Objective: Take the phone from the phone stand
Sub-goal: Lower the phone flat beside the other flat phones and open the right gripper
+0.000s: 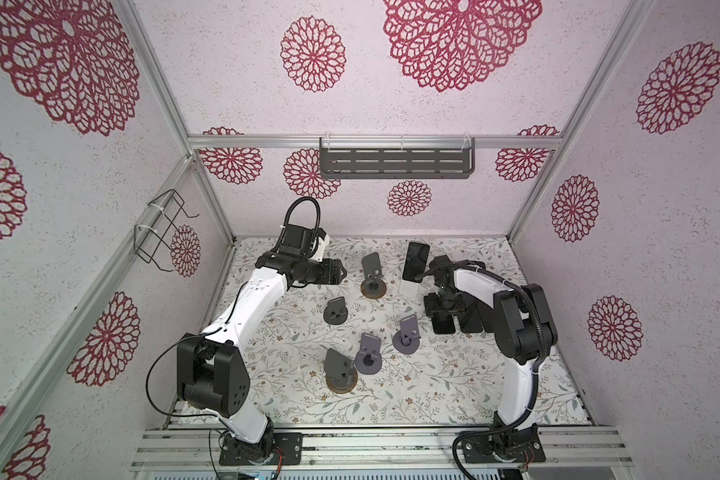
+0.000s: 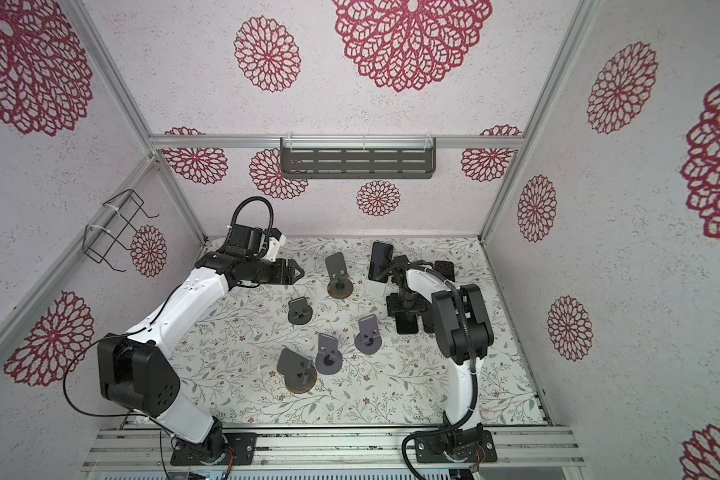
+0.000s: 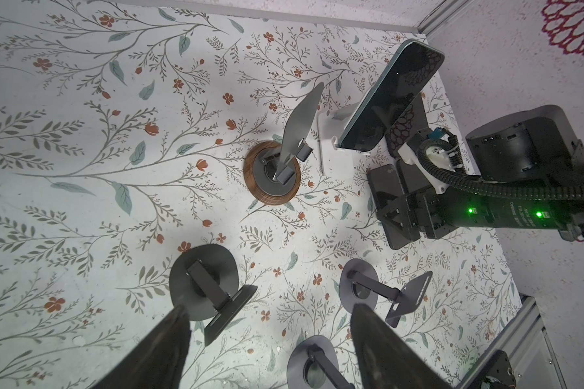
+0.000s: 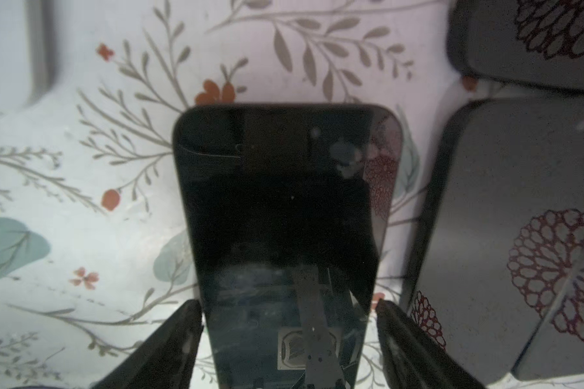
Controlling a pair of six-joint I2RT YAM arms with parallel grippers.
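**One phone flat under the right claw, another propped on its stand**

In both top views the right claw point(image 1: 444, 308) points down over a flat phone point(image 1: 444, 327) that lies on the floral bench point(image 1: 433, 386). Its jaws straddle the phone's sides. Beyond this claw and a little to its left, apart from it, a propped phone point(image 1: 415, 261) leans on the white stand point(image 1: 408, 287). The left claw point(image 1: 339, 270) hangs above the bench with its jaws apart and nothing in them. It is aimed at an empty grey stand point(image 1: 371, 268) just ahead of it.

From the left wrist, the left claw point(image 3: 270, 308) is wide, with only bench and empty stands below the gap. Well ahead of it, the propped phone point(image 3: 391, 97) sits on the white stand point(image 3: 327, 141). Past that, the right claw point(image 3: 393, 219) is over the flat phone point(image 3: 381, 188).

From the right wrist, the right claw point(image 4: 289, 306) flanks the flat phone point(image 4: 284, 202). One side sits so close to the phone's edge that contact cannot be told. A thin strip of bench shows between the other finger point(image 4: 405, 336) and the edge, so the jaws stand slightly wider than the phone and do not clamp it. A spare phone point(image 4: 520, 202) lies just beside the claw, on its right.
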